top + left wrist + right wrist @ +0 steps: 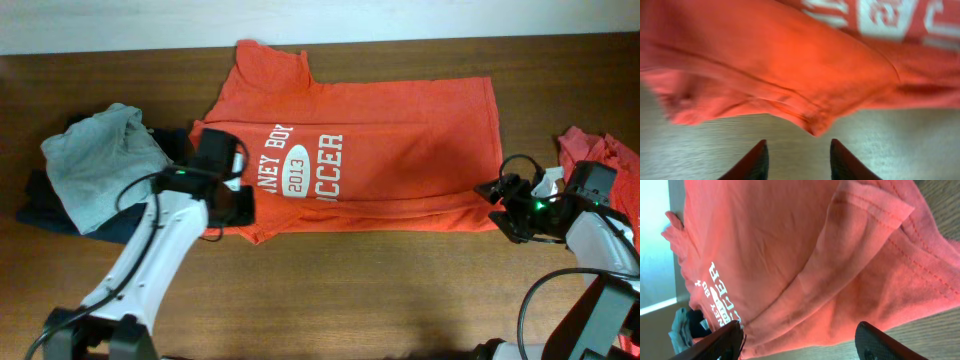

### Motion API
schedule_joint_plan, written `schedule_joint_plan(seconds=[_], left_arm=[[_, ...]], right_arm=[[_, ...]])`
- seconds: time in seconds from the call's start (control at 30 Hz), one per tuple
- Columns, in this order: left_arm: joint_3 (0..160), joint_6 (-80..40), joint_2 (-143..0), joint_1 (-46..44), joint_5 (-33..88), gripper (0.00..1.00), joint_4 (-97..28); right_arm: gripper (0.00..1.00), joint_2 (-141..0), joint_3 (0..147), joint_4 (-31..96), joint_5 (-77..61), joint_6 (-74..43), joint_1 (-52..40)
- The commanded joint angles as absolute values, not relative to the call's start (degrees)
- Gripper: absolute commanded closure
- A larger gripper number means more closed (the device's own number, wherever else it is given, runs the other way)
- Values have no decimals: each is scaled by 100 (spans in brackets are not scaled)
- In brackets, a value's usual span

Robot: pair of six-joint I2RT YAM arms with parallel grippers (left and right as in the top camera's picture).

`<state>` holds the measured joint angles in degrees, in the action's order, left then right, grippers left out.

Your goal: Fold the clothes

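An orange-red T-shirt (pixel 400 140) with white lettering lies folded flat across the middle of the table. My left gripper (pixel 232 200) hovers at its lower left edge. In the left wrist view that gripper (pixel 797 161) is open and empty over bare wood, with the shirt's hem (pixel 815 127) just ahead of the fingertips. My right gripper (pixel 501 207) sits at the shirt's lower right corner. In the right wrist view it (pixel 800 342) stands wide open, and the doubled edge of the shirt (pixel 840 280) lies loose in front of and between the fingers.
A pale grey garment (pixel 100 155) rests on a dark navy one (pixel 55 215) at the left. Another orange-red garment (pixel 600 155) is bunched at the right edge, behind my right arm. Bare wooden table (pixel 360 290) stretches along the front.
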<state>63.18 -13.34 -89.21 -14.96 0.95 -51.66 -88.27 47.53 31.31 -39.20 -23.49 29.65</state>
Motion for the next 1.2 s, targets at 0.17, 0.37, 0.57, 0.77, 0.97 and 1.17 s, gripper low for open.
schedule_joint_plan(seconds=[0.17,0.37,0.57,0.77,0.97,1.17], left_arm=[[6132,-1055,-9990,-2014,-281,50,-5070],[6132,-1055,-10519,-2012,-272,50,-4884],[6165,-1059,-10506,-2010,-211,91,-4969],[6692,-1057,-10298,-2010,-200,100,-5522],[7365,-906,-9946,-2010,-283,100,-5568],[7526,-106,-9963,-2008,-283,99,-4707]], right_arm=[[23,-8855,4845,3175,-4049,-2121,2965],[23,-8855,4845,3175,-4029,-2121,2965],[23,-8855,4845,3175,-4029,-2121,2965],[23,-8855,4845,3175,-4029,-2123,2965],[23,-8855,4845,3173,-4027,-2121,2965],[23,-8855,4845,3173,-3981,-2121,2965]])
